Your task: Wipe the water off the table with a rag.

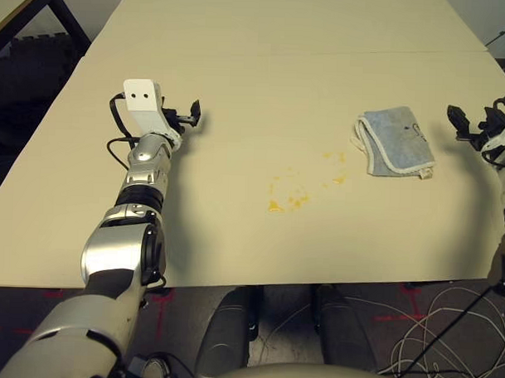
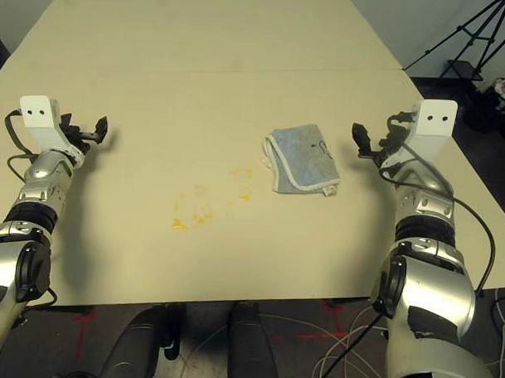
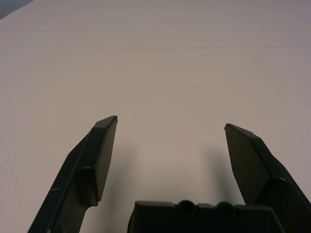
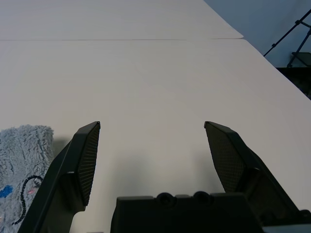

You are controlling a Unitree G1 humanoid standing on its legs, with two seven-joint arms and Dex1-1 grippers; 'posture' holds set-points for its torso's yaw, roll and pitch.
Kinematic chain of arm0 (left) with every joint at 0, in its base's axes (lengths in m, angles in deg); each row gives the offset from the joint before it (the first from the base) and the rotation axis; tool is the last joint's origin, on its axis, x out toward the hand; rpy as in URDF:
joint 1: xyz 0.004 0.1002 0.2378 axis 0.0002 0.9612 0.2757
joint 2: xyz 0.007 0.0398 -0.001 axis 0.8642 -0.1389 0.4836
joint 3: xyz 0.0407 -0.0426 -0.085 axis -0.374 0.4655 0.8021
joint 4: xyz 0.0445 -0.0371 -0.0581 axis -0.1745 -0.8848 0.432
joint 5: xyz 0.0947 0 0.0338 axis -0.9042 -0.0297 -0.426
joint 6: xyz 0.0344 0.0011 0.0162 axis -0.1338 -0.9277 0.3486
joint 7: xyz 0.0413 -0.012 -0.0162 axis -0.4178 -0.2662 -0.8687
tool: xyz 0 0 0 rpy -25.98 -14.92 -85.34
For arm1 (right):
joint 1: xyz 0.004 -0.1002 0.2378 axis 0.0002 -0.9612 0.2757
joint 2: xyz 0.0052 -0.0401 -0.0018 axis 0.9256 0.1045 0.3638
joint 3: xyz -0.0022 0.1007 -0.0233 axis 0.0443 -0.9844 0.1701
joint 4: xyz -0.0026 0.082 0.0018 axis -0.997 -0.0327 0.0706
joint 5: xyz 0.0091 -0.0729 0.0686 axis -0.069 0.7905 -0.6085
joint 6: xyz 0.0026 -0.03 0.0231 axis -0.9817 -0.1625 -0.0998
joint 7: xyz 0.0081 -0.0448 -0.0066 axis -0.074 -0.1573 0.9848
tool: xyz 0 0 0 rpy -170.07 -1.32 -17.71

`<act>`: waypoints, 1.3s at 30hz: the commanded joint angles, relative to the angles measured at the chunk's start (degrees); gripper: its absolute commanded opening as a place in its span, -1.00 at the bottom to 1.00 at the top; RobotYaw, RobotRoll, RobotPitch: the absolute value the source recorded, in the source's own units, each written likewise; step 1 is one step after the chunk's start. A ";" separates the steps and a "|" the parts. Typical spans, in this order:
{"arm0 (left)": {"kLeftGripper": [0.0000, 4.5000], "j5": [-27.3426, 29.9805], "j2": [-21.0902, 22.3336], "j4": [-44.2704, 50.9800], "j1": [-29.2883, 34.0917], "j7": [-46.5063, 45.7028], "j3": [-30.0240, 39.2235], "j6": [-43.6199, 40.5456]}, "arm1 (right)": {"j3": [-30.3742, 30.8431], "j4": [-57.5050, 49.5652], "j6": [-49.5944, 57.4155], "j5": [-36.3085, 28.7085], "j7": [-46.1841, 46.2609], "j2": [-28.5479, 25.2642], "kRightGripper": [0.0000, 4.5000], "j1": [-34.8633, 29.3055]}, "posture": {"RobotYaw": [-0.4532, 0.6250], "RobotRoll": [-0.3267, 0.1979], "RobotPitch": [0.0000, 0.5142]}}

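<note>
Now, folded rag (image 2: pixel 301 162) lying right of centre on table (image 2: pixel 199 54), just right of water (image 2: pixel 206 204) drops. Right gripper (image 2: pixel 359 141) spread wide, empty, near rag's right side; left gripper (image 2: pixel 95 131) likewise gaping, far left. Looks soft, light, floppy: best pinched at right edge.

Right hand (image 4: pixel 151 127) spread wide above table (image 4: pixel 146 77); rag (image 4: pixel 22 160) beside it.

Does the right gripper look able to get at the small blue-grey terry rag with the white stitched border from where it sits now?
Probably yes. The right gripper is open, just to the right of the blue-grey terry rag, with bare beige table between them and nothing blocking the way.
</note>
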 commanded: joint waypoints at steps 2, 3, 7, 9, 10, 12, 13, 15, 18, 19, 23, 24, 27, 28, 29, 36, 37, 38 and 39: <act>1.00 -0.33 -0.49 -1.13 0.50 0.09 -0.32 -0.46 | 0.19 -1.82 1.03 -0.32 -0.61 -0.19 0.98 -0.76 | -0.39 0.25 -0.12; 1.00 -0.38 -0.74 -1.32 0.43 0.07 -0.39 -0.48 | 0.14 -2.20 1.20 -0.36 -0.71 -0.34 0.98 -0.96 | -0.39 0.25 -0.12; 1.00 -0.45 -1.23 -1.55 -0.65 0.38 -0.53 -0.68 | -0.07 -4.14 2.34 -0.57 -1.20 -0.82 0.98 -2.05 | -0.37 0.25 -0.14; 1.00 -0.42 -0.74 -1.74 -1.34 0.60 -0.36 -0.48 | -0.03 -4.86 3.01 -0.61 -1.25 -0.75 0.98 -2.04 | -0.37 0.25 -0.16; 1.00 -0.46 -0.33 -2.00 -1.62 0.66 -0.27 -0.37 | -0.15 -4.98 3.85 -0.94 -1.49 -0.50 0.98 -1.85 | -0.37 0.25 -0.19; 1.00 -0.45 0.36 -2.30 -2.21 1.25 -0.16 -0.23 | -0.13 -5.56 5.66 -1.44 -2.05 0.00 0.98 -1.54 | -0.37 0.25 -0.24; 1.00 -0.66 0.54 -2.18 -2.61 2.26 -0.56 -0.41 | -0.21 -6.03 7.08 -1.90 -2.50 0.04 0.98 -1.21 | -0.36 0.25 -0.25; 1.00 -1.19 0.92 -1.48 -3.57 5.81 -1.76 -0.39 | -0.43 -6.90 11.26 -3.23 -4.11 -0.40 0.98 0.07 | -0.33 0.25 -0.29; 1.00 0.04 1.89 -0.23 -5.86 13.92 -2.38 -3.16 | 0.22 -6.99 17.52 -4.07 -7.40 -1.76 0.98 2.79 | -0.29 0.25 -0.31; 1.00 0.55 2.29 0.11 -6.62 16.87 -2.58 -4.57 | 0.59 -6.81 19.97 -4.25 -8.91 -2.12 0.98 3.72 | -0.28 0.25 -0.31; 1.00 1.25 3.85 3.39 -8.67 29.92 -4.74 -10.02 | 3.29 -6.44 29.36 -3.80 -15.34 -3.37 0.98 6.73 | -0.22 0.25 -0.32; 1.00 1.65 4.31 5.13 -9.19 33.50 -5.49 -12.25 | 4.28 -5.88 31.96 -3.29 -16.76 -3.91 0.98 7.61 | -0.22 0.25 -0.32; 1.00 2.77 5.81 9.98 -9.88 41.29 -7.21 -18.04 | 7.00 -4.46 36.62 -1.68 -19.71 -5.18 0.98 8.94 | -0.20 0.25 -0.34; 1.00 3.04 6.37 11.71 -9.89 43.46 -7.80 -19.82 | 7.75 -3.96 36.71 -1.07 -20.35 -5.47 0.98 9.10 | -0.19 0.25 -0.35; 1.00 3.18 7.13 13.72 -9.78 46.05 -8.68 -21.65 | 8.41 -3.36 37.05 -0.57 -20.96 -5.69 0.98 9.36 | -0.18 0.25 -0.37; 1.00 4.09 11.62 22.54 -8.65 55.53 -11.77 -31.61 | 11.77 0.72 37.99 2.81 -24.28 -6.75 0.98 10.30 | -0.15 0.25 -0.42; 1.00 4.06 12.14 23.23 -8.51 56.19 -12.11 -32.69 | 12.21 1.22 38.40 3.13 -24.86 -6.92 0.98 10.48 | -0.15 0.25 -0.42; 1.00 4.01 12.71 24.01 -8.29 57.15 -12.52 -33.61 | 12.76 1.78 38.75 3.57 -25.76 -7.06 0.98 10.66 | -0.15 0.25 -0.43; 1.00 3.87 13.22 24.67 -8.11 58.01 -12.99 -34.51 | 13.11 2.61 39.33 3.95 -26.41 -7.18 0.98 10.99 | -0.15 0.25 -0.43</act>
